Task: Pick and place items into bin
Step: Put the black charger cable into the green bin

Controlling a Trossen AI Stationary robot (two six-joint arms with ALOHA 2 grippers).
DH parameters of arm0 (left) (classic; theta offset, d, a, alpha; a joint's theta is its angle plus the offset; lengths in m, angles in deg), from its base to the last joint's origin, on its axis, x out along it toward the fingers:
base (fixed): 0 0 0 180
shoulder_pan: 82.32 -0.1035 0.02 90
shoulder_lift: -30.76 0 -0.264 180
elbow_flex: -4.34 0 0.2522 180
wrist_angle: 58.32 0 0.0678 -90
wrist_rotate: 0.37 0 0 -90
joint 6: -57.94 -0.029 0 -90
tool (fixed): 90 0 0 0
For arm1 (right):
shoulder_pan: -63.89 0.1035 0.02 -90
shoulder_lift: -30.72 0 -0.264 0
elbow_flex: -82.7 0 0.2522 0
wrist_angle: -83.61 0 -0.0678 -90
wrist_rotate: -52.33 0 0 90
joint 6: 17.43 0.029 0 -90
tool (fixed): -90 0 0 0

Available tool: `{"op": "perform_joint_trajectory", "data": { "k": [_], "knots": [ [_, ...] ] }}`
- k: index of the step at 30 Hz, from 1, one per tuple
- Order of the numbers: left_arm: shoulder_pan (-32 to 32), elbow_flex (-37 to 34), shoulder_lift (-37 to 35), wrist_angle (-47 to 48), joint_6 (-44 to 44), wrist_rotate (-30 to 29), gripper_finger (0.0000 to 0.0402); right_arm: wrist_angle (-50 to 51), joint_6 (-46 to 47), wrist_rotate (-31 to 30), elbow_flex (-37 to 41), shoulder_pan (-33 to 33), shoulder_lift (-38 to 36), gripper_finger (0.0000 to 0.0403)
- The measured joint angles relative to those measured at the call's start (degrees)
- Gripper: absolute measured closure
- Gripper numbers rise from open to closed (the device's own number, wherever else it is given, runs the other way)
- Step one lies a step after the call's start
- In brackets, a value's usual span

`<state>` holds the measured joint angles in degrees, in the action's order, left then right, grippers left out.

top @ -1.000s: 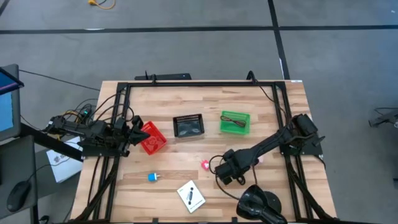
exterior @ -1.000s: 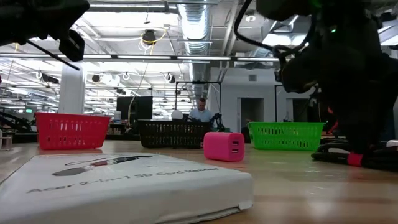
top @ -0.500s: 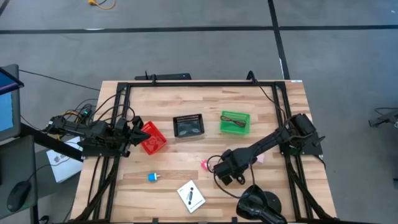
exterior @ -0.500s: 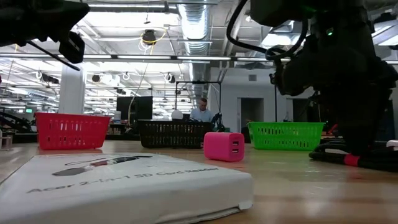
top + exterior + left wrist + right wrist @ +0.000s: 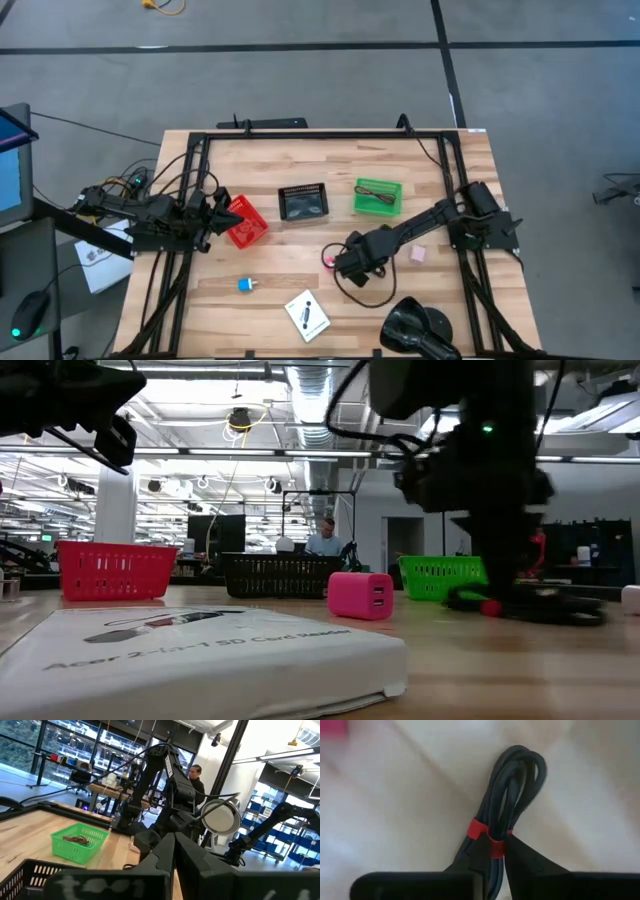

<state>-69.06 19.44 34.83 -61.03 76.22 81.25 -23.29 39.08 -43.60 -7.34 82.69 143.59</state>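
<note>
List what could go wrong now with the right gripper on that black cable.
1. The right gripper pinches the black cable only at its red tie; the loose loops may sag, drag or slip out on lifting.
2. The pink charger lies close beside that gripper, so a trailing loop could knock it.
The left gripper waits by the red bin.

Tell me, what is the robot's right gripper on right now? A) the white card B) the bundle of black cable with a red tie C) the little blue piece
B: the right wrist view shows the right gripper closed around the coiled black cable bundle with a red tie, on the wooden table.
</note>
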Motion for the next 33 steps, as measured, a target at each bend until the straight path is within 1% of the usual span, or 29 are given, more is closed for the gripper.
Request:
{"op": "perform_joint_trajectory", "data": {
  "k": [3, 8, 11, 14, 15, 17, 19, 22, 24, 28, 31, 33],
  "knots": [
    [-0.01, 0.00, 0.00, -0.04, 0.00, -0.09, 0.0401, 3.34, -3.34, -4.45, -3.64, -1.17, -0.24, 0.0370],
    [-0.02, 0.00, 0.00, -0.04, 1.32, -1.32, 0.0401, 11.78, -6.66, -7.30, -10.62, -2.57, -0.28, 0.0377],
    [-0.02, 0.00, 0.00, -0.07, 1.46, -1.36, 0.0401, 21.74, -6.79, -10.66, -15.21, -2.58, -0.28, 0.0374],
    [-0.02, 0.00, 0.00, -0.09, 1.46, -1.35, 0.0401, 31.46, -4.74, -15.07, -19.05, -3.23, -0.49, 0.0374],
    [-0.02, 0.00, 0.00, -0.09, 1.46, -1.33, 0.0401, 31.04, -5.28, -16.38, -19.45, -3.80, -0.72, 0.0374],
    [-0.02, 0.00, 0.02, -0.09, 1.49, -1.33, 0.0401, 27.31, -10.14, -17.47, -18.92, -5.12, -2.57, 0.0376],
    [-0.01, 0.00, 0.00, -0.08, 1.48, -1.38, 0.0401, 27.10, -13.75, -20.36, -19.28, -6.72, -3.74, 0.0376],
    [-0.02, 0.00, 0.02, -0.03, 1.52, -1.33, 0.0401, 31.33, -12.56, -23.58, -18.71, -9.76, -4.04, 0.0374],
    [-0.02, 0.00, -0.03, 0.49, 1.84, -1.31, 0.0402, 29.37, -14.16, -24.85, -18.14, -11.97, -4.52, 0.0375],
    [-0.02, 0.00, 0.00, 1.38, 1.90, -0.92, 0.0401, 28.90, -21.74, -25.82, -15.78, -15.02, -5.09, 0.0380],
    [-0.02, 0.00, 0.02, 1.62, 1.91, -0.90, 0.0401, 27.93, -21.84, -24.57, -12.50, -16.49, -4.78, 0.0379],
    [0.00, 0.00, 0.02, 1.58, 1.90, -0.92, 0.0401, 24.96, -22.19, -24.25, -9.85, -17.05, -4.93, 0.0378]
  ]
}}
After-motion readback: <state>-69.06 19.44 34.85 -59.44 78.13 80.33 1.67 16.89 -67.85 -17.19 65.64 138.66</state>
